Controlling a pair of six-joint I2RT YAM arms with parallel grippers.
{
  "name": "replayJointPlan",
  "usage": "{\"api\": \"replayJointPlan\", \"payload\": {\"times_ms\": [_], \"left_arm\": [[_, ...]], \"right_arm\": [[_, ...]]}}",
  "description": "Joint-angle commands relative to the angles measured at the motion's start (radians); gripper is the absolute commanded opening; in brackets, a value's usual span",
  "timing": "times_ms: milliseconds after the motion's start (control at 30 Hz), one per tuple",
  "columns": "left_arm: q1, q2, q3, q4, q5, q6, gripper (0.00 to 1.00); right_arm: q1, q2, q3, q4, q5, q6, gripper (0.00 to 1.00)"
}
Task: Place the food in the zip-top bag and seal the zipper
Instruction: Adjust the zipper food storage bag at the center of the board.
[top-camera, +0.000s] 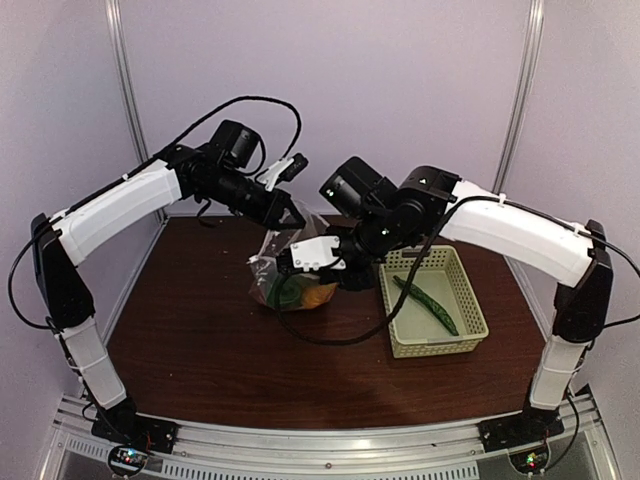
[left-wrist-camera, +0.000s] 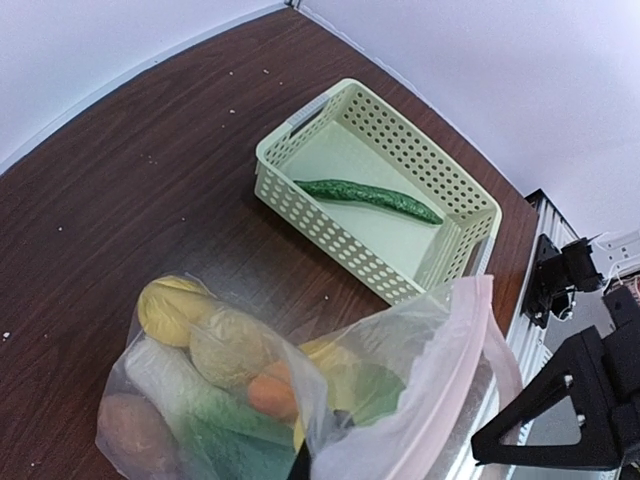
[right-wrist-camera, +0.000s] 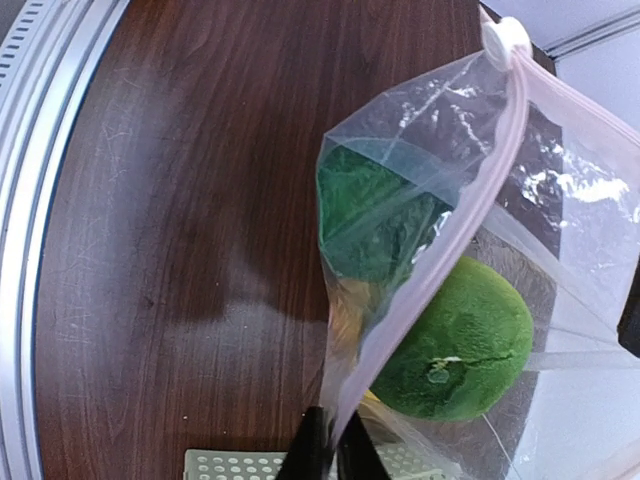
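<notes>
While the zip-top bag (top-camera: 270, 280) hangs | left pincer (top-camera: 297, 215) clenched on it | right pincer (right-wrist-camera: 330, 445) seemingly nipping zipper (right-wrist-camera: 458, 235)

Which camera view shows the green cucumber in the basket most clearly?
The left wrist view: the cucumber lies whole in the basket. The top view shows it smaller; the right wrist view shows none of it.
</notes>
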Motion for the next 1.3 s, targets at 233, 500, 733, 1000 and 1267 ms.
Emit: {"api": "replayJointPlan", "payload": {"times_ms": [233,500,733,1000,1267], "left_arm": [[-0.011,0.167,0.187,-0.250,-0.619,0.069,0.00],[0.014,-0.138,-0.034,0.123,-0.384,0.008,0.00],[0.035,-0.247,-0.200,0.339,-0.224,-0.033,0.08],[0.043,-0.068,-0.053,0.122,-0.186,0.014,0.05],[0.043,-0.061,-0.052,0.114,-0.190,0.009,0.05]], "right_arm": [[-0.039,0.055,0.215,0.063,0.121,0.039,0.00],[-0.070,-0.025,0.114,0.174,0.038,0.066,0.00],[-0.075,-0.048,0.041,0.190,0.064,0.070,0.01],[-0.075,-0.038,0.066,0.161,0.042,0.140,0.50],[-0.241,-0.230,0.026,0.110,-0.211,0.298,0.75]]}}
